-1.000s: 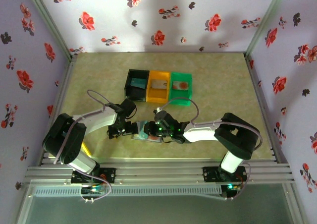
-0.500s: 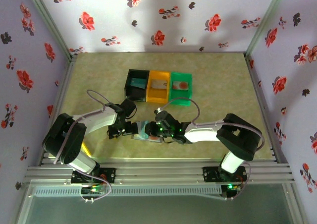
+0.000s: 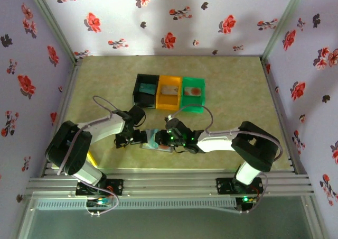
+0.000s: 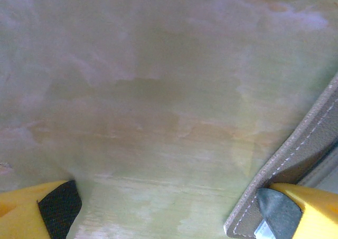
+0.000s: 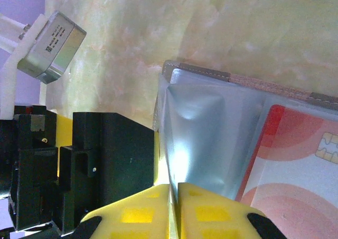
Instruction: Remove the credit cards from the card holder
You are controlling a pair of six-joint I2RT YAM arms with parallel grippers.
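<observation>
The grey card holder (image 3: 155,140) lies open on the table between the two arms. My right gripper (image 5: 174,189) is shut on the edge of its thin silvery-blue pocket sheet (image 5: 211,138), which bulges upward. A red and pale credit card (image 5: 303,165) with a chip sits in the holder next to that sheet. My left gripper (image 4: 166,210) is open wide just over the table, and its right fingertip (image 4: 277,207) rests on the holder's stitched edge (image 4: 298,162). From above, the left gripper (image 3: 138,137) and right gripper (image 3: 160,139) meet at the holder.
Black (image 3: 138,91), orange (image 3: 170,104) and green (image 3: 193,108) bins stand in a row behind the holder, each with a card inside. A yellow object (image 3: 92,158) lies by the left arm's base. Flowered walls enclose the table.
My right gripper's jaws have closed further on the pocket sheet. Both arms have barely moved.
</observation>
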